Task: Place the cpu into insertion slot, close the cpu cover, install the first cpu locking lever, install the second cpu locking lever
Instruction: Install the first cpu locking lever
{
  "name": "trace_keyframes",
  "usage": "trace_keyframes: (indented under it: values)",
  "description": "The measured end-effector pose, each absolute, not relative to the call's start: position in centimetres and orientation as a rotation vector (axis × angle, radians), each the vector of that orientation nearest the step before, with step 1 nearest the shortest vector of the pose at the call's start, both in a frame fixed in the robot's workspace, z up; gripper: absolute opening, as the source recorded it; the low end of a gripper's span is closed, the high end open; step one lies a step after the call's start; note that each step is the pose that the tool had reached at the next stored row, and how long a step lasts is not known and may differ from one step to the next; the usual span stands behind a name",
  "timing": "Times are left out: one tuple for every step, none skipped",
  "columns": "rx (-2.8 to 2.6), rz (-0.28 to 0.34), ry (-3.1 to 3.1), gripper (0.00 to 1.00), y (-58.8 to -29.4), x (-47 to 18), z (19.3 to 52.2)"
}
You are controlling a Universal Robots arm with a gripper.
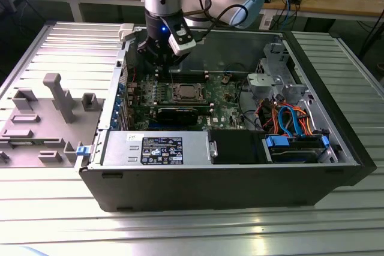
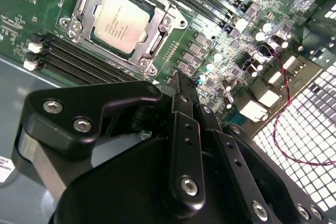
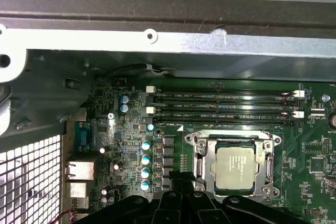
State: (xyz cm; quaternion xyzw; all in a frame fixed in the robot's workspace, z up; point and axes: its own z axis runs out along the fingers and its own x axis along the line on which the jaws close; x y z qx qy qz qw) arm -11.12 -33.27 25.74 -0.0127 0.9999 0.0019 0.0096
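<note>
The cpu (image 1: 183, 92) (image 2: 121, 19) (image 3: 236, 167) lies flat in the insertion slot (image 3: 273, 190) on the green board, its pale metal face up. The silvery cpu cover (image 2: 157, 43) (image 3: 198, 165) lies down around the chip as a frame. My gripper (image 1: 161, 64) (image 2: 180, 80) (image 3: 178, 178) hangs above the board beside the socket, toward the case's back wall. Its black fingers are shut together, hold nothing, and touch neither chip nor cover.
Long memory slots (image 3: 220, 103) (image 2: 68, 59) run next to the socket. The open case holds a power supply (image 1: 156, 148) at the front and a drive cage with blue and orange cables (image 1: 288, 124). A grey fixture tray (image 1: 42, 118) sits at the exterior view's left.
</note>
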Motion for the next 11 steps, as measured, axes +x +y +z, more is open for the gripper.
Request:
trace_keyframes:
  values:
    - [-0.040,0.006,3.122,0.11,-33.2,-11.1,25.7]
    - [-0.040,0.006,3.122,0.11,-33.1,-11.1,25.7]
    - [-0.040,0.006,3.122,0.11,-32.9,-11.1,25.7]
    - [-0.041,0.006,3.122,0.11,-32.8,-11.1,25.7]
    - [-0.041,0.006,3.122,0.11,-32.6,-11.1,25.7]
    - [-0.041,0.006,3.122,0.11,-32.5,-11.1,25.7]
    - [-0.041,0.006,3.122,0.11,-32.3,-11.1,25.7]
    - [-0.041,0.006,3.122,0.11,-32.2,-11.1,25.7]
    - [-0.041,0.006,3.122,0.11,-32.1,-11.1,25.7]
    - [-0.041,0.006,3.122,0.11,-32.0,-11.1,25.8]
    - [-0.043,0.006,3.122,0.11,-31.7,-11.1,25.8]
